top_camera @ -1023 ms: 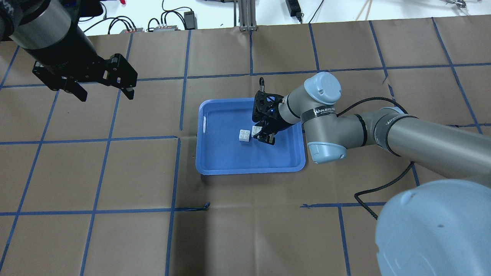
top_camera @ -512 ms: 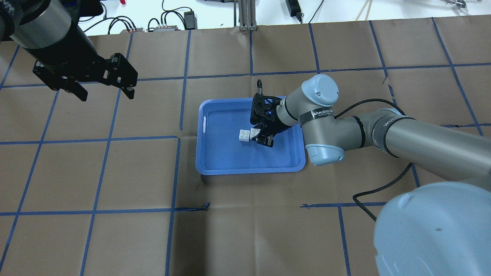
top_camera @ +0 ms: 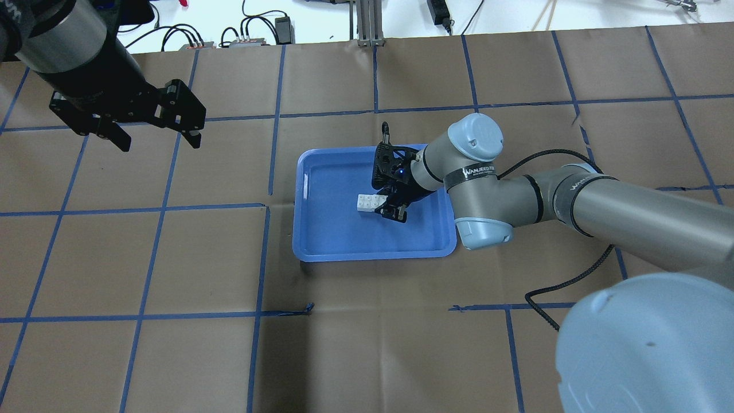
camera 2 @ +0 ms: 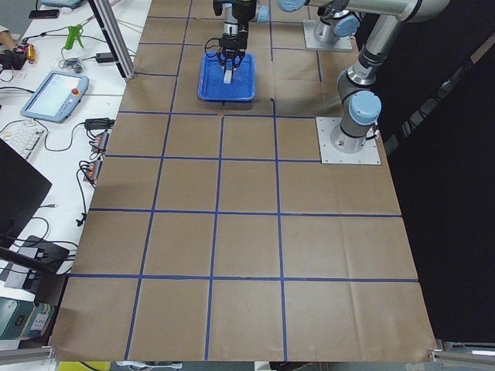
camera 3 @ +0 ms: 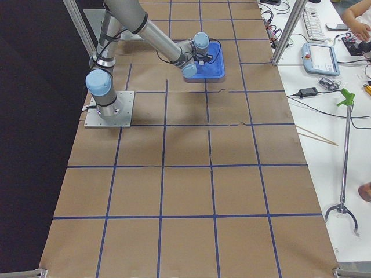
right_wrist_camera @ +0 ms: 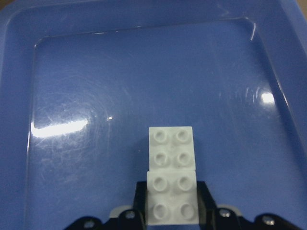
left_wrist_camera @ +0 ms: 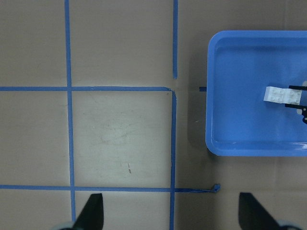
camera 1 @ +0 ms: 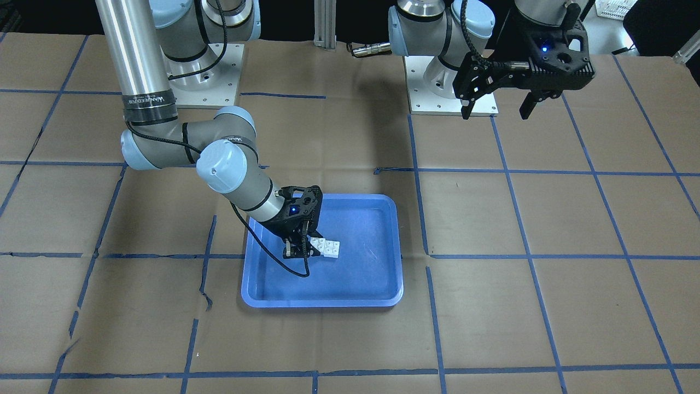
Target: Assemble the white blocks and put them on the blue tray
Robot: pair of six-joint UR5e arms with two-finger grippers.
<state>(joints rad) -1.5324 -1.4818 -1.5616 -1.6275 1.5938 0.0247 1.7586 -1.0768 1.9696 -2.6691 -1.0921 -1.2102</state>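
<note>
Two white blocks sit side by side and touching inside the blue tray (top_camera: 344,235). My right gripper (top_camera: 390,206) is low in the tray, shut on the right-hand block (top_camera: 378,200). The free block (top_camera: 364,202) lies against its left side. In the right wrist view the held block (right_wrist_camera: 171,199) sits between the fingers, with the free block (right_wrist_camera: 171,148) just beyond it. The front-facing view shows the held block (camera 1: 317,244), the free block (camera 1: 331,249) and the right gripper (camera 1: 299,249). My left gripper (top_camera: 159,143) is open and empty, high over the table's far left.
The tray (camera 1: 361,273) lies mid-table on brown paper marked with blue tape lines. The left wrist view shows the tray (left_wrist_camera: 249,120) at its right edge. The right arm's black cable (top_camera: 573,281) loops over the table to the tray's right. Cables and plugs lie beyond the far edge.
My right gripper has moved left with its white block, closing the gap until it touches the free block. The left arm has not moved.
</note>
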